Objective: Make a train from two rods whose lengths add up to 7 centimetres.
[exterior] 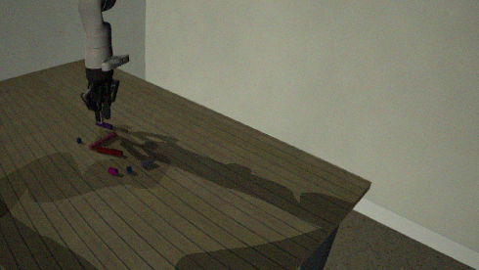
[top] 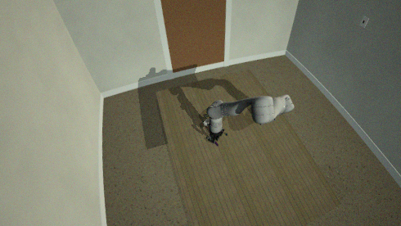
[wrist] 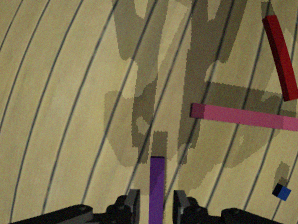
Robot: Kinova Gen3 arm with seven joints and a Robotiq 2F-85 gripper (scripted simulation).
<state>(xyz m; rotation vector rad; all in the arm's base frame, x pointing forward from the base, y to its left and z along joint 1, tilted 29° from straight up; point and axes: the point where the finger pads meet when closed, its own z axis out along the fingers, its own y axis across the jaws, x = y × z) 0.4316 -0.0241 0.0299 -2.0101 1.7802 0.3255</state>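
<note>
- My pincer (wrist: 157, 211) hung low over the wooden surface (exterior: 254, 166), pointing straight down, with one finger on each side of the purple rod (wrist: 157, 185).
- The fingers were drawn in to a narrow gap but not clenched. The wrist view showed a sliver of bare wood between each pad and the rod, so I was grasping nothing yet.
- The purple rod lay flat, running lengthways away from my wrist, apart from the other rods.
- To my right lay the pink rod (wrist: 248, 116), with the red rod (wrist: 281, 56) beyond it. A small blue rod (wrist: 282, 191) sat near the right edge of my wrist view.
- Purple is six and blue is one, so I judged these two to be my train. The step in hand was picking up the purple rod.
- Next I needed to settle fully around the rod, squeeze on its long sides and lift it level.
- Then I had to carry it to a blue rod and lay it end to end, well clear of the pink and red rods.
</note>
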